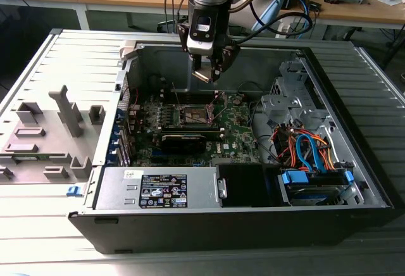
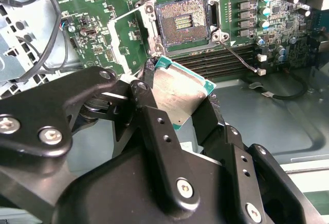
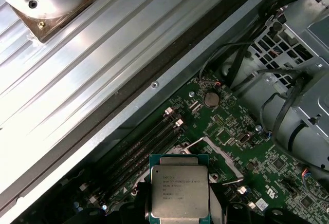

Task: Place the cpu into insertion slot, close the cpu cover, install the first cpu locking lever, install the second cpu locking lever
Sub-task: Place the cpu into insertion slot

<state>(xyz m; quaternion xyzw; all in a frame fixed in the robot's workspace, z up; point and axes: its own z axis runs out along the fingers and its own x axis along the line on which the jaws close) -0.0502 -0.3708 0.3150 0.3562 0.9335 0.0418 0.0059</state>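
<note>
1. In the exterior view, we see the black two-fingered gripper (image 1: 209,73) hanging inside the open grey metal computer case (image 1: 190,225). The case lies on its side on the ribbed grey table (image 1: 38,238), so the green motherboard (image 1: 237,130) faces up towards the arm. The gripper is above the insertion slot (image 1: 193,116), a small square socket with a silver rim, and clear of it.

2. In the second wrist view, the gripper (image 2: 180,88) is closed on the cpu (image 2: 175,100), a thin flat square chip with a silver lid and green edge. The fingers pinch opposite edges and hold it tilted. We judge this grip leaves the underside free for seating. The insertion slot (image 2: 182,23) lies near the chip with its brownish-gold contact field bare. It is bare because the cpu cover (image 2: 117,44), a thin silver metal frame plate, is swung open beside it.

3. In the first wrist view, the cpu (image 3: 179,193) faces us lid up, held above the board. The open cpu cover (image 3: 223,157) is close by, and the long black memory slots (image 3: 149,142) run alongside.
</note>
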